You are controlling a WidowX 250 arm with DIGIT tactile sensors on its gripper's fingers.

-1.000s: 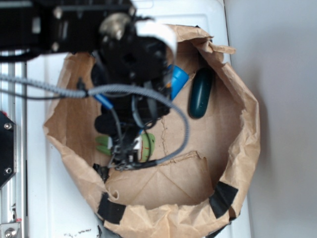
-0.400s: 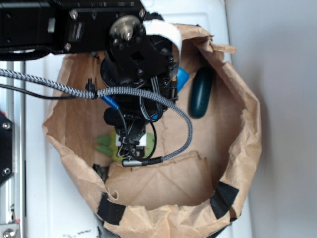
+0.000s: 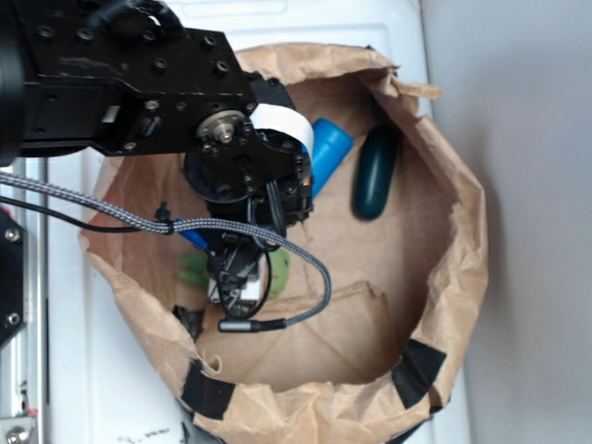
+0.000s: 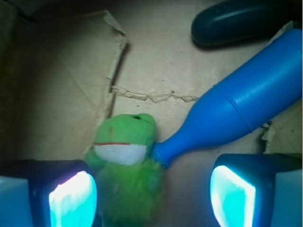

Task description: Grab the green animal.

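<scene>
Paper bag (image 3: 444,277) holding green animal (image 4: 125,163)

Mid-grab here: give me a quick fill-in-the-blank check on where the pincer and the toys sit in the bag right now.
1. The pincer has its jaws ____, not closed on anything.
2. The green animal lies nearer the ____ finger in the wrist view.
3. The narrow end of the blue bottle touches the green animal's ____.
4. The dark green oblong lies beside the blue bottle inside a brown ____ bag.

Missing words: open; left; head; paper
</scene>
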